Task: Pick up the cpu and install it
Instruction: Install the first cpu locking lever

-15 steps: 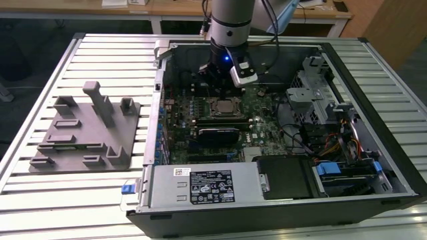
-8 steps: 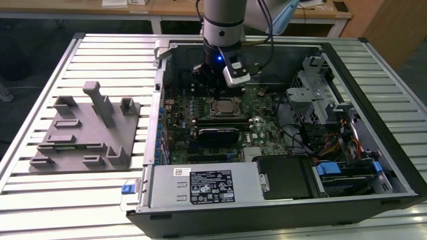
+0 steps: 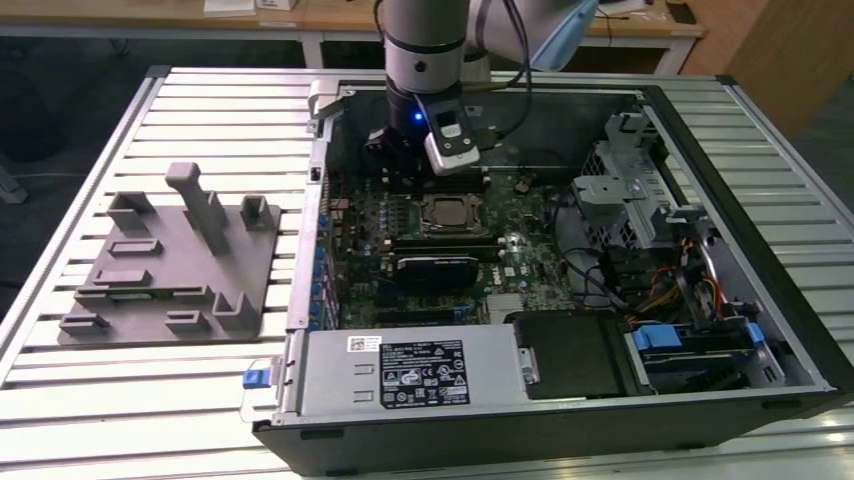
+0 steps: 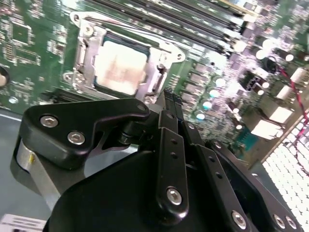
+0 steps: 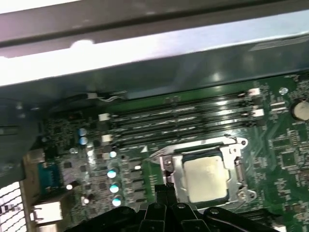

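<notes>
The cpu [image 3: 447, 212] lies flat in the motherboard socket inside the open computer case, its silver top facing up. Both wrist views show the cpu [image 4: 120, 65] [image 5: 205, 176] seated within the socket's metal frame [image 4: 79, 53]. My gripper [image 3: 390, 150] hangs above the board, beside the socket towards the exterior view's left and the case's far wall. Its black fingertips [image 4: 170, 96] [image 5: 164, 188] are pressed together with nothing between them, a short way off the socket's edge.
A grey plastic fixture block [image 3: 167, 260] sits on the slatted table at the exterior view's left. Inside the case are memory slots [image 5: 178, 121], a power supply [image 3: 400, 375], a drive cage [image 3: 627, 190] and loose cables [image 3: 667, 290]. The case wall [image 5: 154, 58] rises close behind the gripper.
</notes>
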`<state>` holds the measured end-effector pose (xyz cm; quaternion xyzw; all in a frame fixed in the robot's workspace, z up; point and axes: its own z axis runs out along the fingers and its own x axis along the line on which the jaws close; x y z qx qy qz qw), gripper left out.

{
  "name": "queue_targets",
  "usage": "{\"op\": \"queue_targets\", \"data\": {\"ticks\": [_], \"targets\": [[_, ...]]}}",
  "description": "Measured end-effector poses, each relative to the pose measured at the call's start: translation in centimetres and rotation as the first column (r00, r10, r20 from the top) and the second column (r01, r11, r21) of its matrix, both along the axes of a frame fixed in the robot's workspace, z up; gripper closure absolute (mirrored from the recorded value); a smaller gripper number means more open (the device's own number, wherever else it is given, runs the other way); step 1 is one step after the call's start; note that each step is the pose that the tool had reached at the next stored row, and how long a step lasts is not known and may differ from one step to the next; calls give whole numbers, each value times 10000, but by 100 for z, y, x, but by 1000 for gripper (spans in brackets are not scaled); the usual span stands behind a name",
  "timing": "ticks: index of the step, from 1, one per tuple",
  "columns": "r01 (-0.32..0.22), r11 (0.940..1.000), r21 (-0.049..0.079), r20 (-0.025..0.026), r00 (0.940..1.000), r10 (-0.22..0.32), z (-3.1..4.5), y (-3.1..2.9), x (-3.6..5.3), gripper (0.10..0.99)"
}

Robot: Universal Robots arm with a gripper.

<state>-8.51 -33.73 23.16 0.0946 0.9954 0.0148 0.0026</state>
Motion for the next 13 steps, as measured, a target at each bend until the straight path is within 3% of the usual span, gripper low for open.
{"op": "queue_targets", "data": {"ticks": [7,10,13], "targets": [[0,10000,19,0,10000,0,0,0,-149,980],[-1,9997,251,0,10000,1,0,0,-159,980],[1,9996,275,2,10000,-1,18,0,-160,980]]}}
